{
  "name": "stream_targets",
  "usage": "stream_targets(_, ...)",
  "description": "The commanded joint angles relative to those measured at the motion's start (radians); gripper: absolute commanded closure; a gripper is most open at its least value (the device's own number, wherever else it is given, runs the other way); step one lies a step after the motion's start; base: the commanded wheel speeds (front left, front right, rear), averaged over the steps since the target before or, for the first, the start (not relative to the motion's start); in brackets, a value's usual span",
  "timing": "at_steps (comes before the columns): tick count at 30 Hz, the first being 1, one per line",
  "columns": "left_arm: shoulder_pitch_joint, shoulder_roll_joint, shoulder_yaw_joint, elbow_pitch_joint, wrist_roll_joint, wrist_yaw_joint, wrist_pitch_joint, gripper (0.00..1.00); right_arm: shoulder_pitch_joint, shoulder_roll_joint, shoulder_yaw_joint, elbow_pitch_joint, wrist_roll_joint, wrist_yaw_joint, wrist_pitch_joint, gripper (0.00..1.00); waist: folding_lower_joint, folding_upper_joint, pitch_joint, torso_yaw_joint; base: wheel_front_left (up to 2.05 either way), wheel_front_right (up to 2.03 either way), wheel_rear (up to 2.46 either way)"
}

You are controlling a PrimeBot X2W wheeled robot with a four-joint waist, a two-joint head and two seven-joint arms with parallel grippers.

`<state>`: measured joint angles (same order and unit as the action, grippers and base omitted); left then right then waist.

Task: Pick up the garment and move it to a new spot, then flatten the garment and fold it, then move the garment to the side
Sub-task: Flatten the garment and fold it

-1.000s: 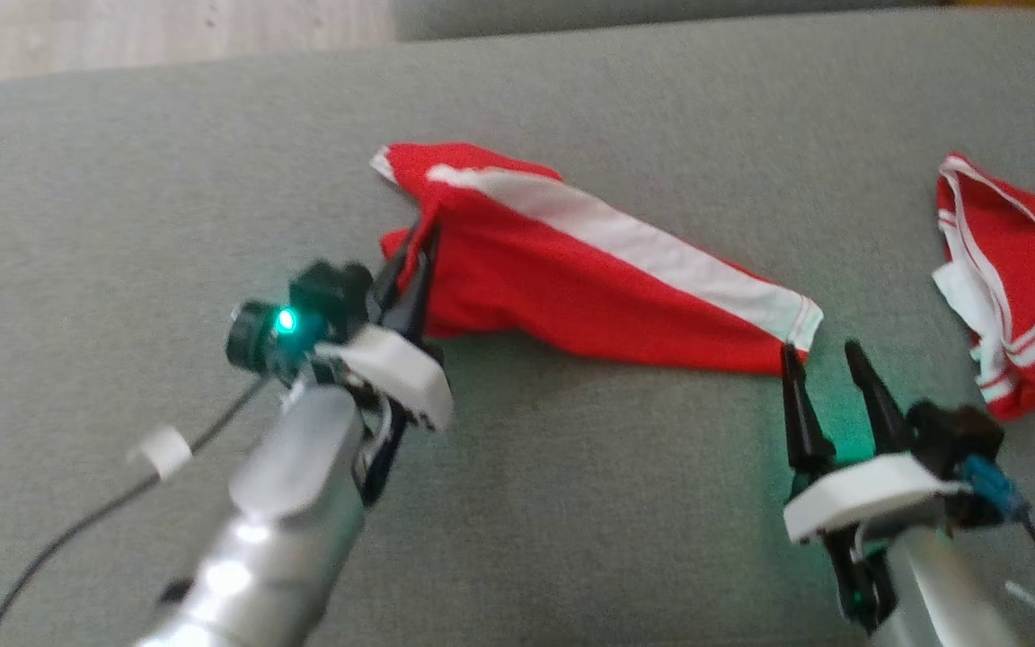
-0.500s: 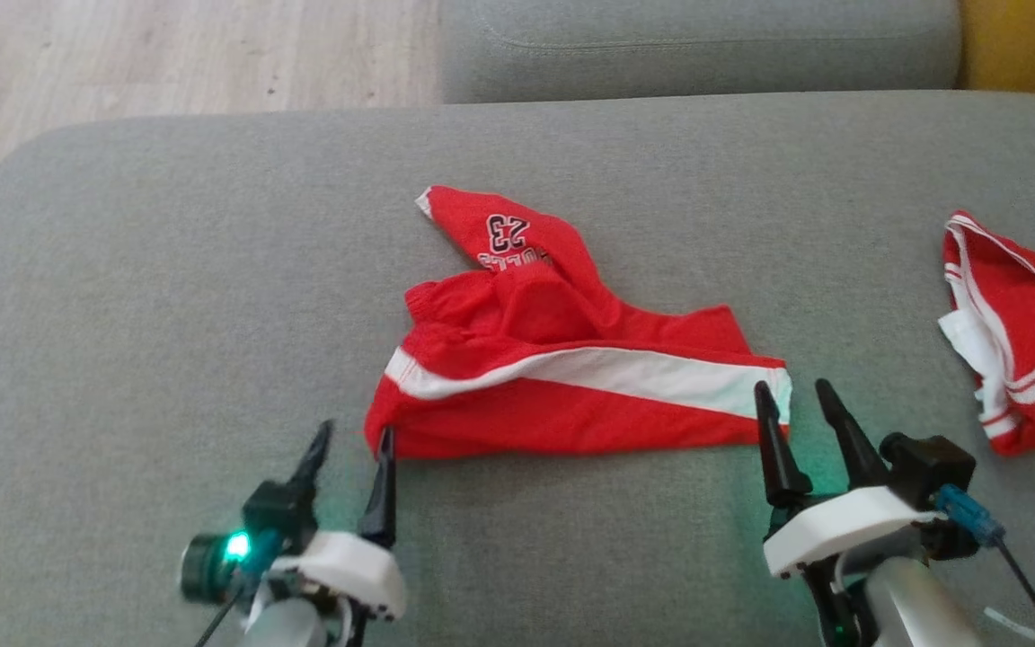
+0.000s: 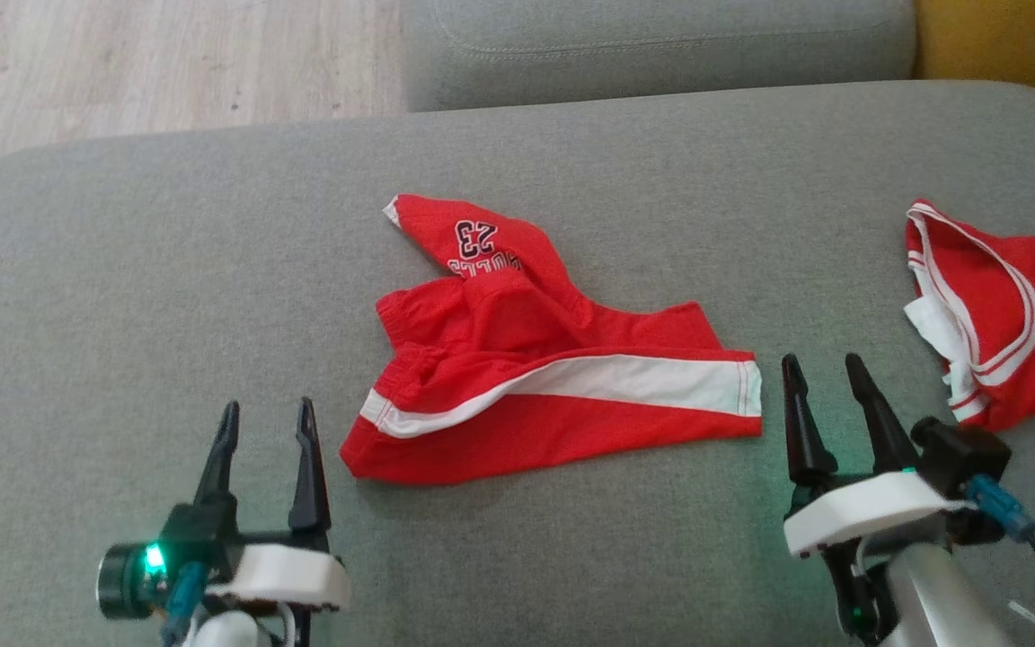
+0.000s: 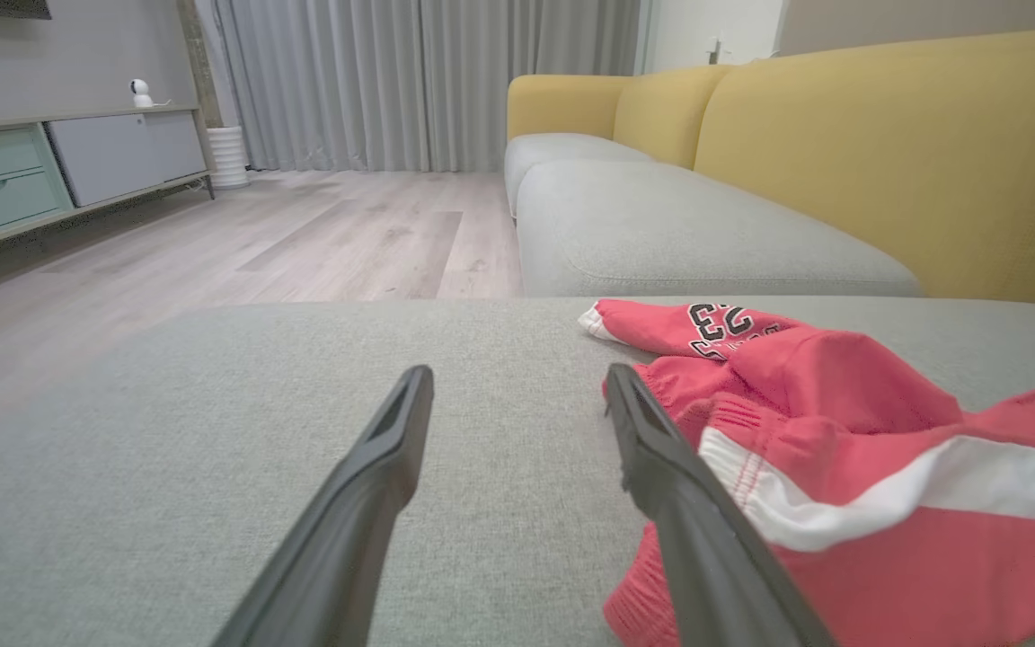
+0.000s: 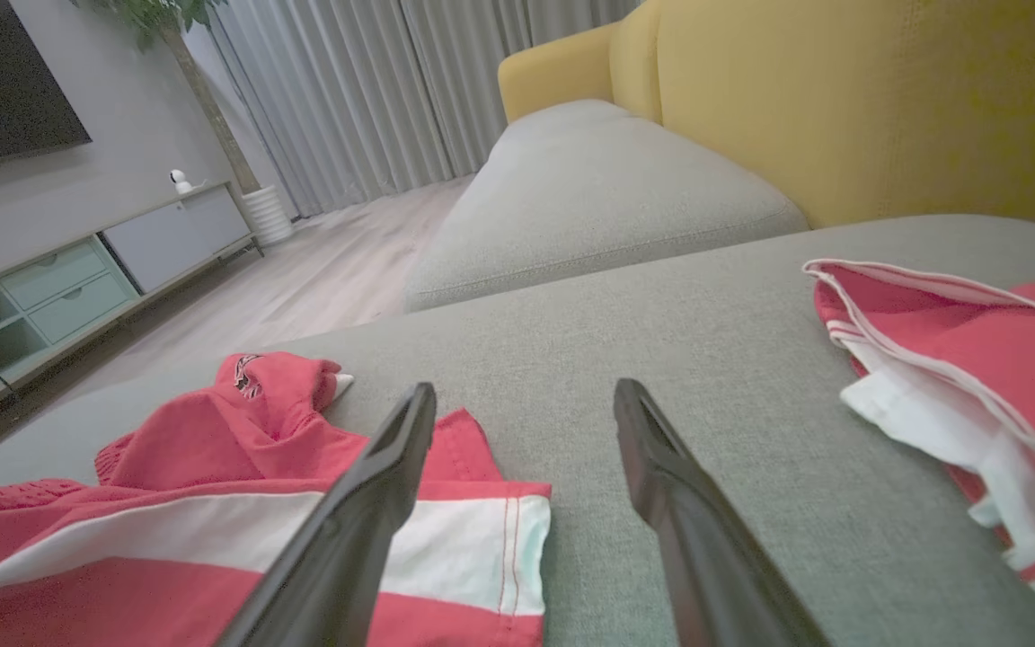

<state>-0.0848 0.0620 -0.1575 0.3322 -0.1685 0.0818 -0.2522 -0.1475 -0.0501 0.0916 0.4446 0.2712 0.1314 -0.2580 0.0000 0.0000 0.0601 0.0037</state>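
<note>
The garment (image 3: pixel 535 377) is a pair of red shorts with a white side stripe and a "23" print, lying folded over on the grey cushion (image 3: pixel 167 296). It also shows in the left wrist view (image 4: pixel 841 449) and the right wrist view (image 5: pixel 239 512). My left gripper (image 3: pixel 268 427) stands open just left of the garment's near corner, nothing between its fingers (image 4: pixel 374 467). My right gripper (image 3: pixel 827 386) stands open just right of the stripe's end, apart from the cloth.
A second red piece with white trim (image 3: pixel 994 314) lies at the cushion's right edge. Another grey seat cushion (image 3: pixel 652 45) and a yellow sofa back (image 3: pixel 1003 45) lie beyond. Wooden floor (image 3: pixel 149 63) is off the far left edge.
My left gripper let go of the garment's corner after folding it toward me, opened and drew back to the near left. The garment now lies doubled over. The head camera shifted.
</note>
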Motion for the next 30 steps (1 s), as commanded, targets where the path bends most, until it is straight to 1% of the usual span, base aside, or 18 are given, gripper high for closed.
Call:
stream_targets(1,0.001,0.000,0.046,-0.027,0.017,-0.014,-0.009,0.00,0.000,0.000,0.021,-0.007,-0.011,-0.001,-0.004,0.00,0.0000,0.0000,-0.006,-0.008,0.00,0.00,0.00)
stream_targets(10,0.018,-0.009,0.064,-0.022,0.043,-0.052,-0.009,0.00,0.000,0.000,0.034,0.011,-0.004,-0.001,-0.004,0.00,0.0000,0.0000,-0.007,-0.025,0.00,0.00,0.00)
stream_targets(12,0.011,-0.010,0.057,-0.028,0.031,-0.080,-0.009,0.00,-0.003,0.000,0.036,0.012,-0.004,-0.001,-0.004,0.00,0.0000,0.0000,-0.003,-0.026,0.00,0.00,0.00)
stream_targets(14,0.000,-0.011,0.038,-0.026,0.007,-0.134,-0.009,0.00,-0.005,0.000,0.041,0.016,-0.005,-0.001,-0.004,0.00,0.0000,0.0000,0.001,-0.028,0.00,0.00,0.00)
stream_targets(16,-0.015,-0.011,0.013,-0.006,-0.026,-0.173,-0.009,0.00,-0.004,0.000,0.046,0.021,-0.007,-0.001,-0.004,0.00,0.0000,0.0000,0.005,-0.029,0.00,0.00,0.00)
stream_targets(19,-0.059,-0.012,-0.026,0.041,-0.087,-0.208,-0.009,0.00,0.002,0.000,0.055,0.029,-0.009,-0.001,-0.004,0.00,0.0000,0.0000,0.012,-0.035,0.00,0.00,0.00)
stream_targets(20,-0.070,-0.010,-0.034,0.052,-0.099,-0.210,-0.009,0.00,0.002,0.000,0.056,0.031,-0.009,-0.001,-0.004,0.00,0.0000,0.0000,0.014,-0.037,0.00,0.00,0.00)
stream_targets(22,-0.093,0.007,-0.079,0.074,-0.141,-0.212,-0.009,0.00,0.002,0.000,0.057,0.035,-0.011,-0.001,-0.004,0.00,0.0000,0.0000,0.017,-0.041,0.00,0.00,0.00)
stream_targets(26,-0.139,0.077,-0.187,0.120,-0.255,-0.212,-0.010,0.00,0.000,0.000,0.057,0.040,-0.012,-0.001,-0.004,0.00,0.0000,0.0000,0.025,-0.046,0.00,0.00,0.00)
stream_targets(30,-0.189,0.148,-0.265,0.164,-0.361,-0.212,-0.010,0.00,-0.006,0.000,0.055,0.041,-0.011,-0.001,-0.004,0.00,0.0000,0.0000,0.035,-0.047,0.00,0.00,0.00)
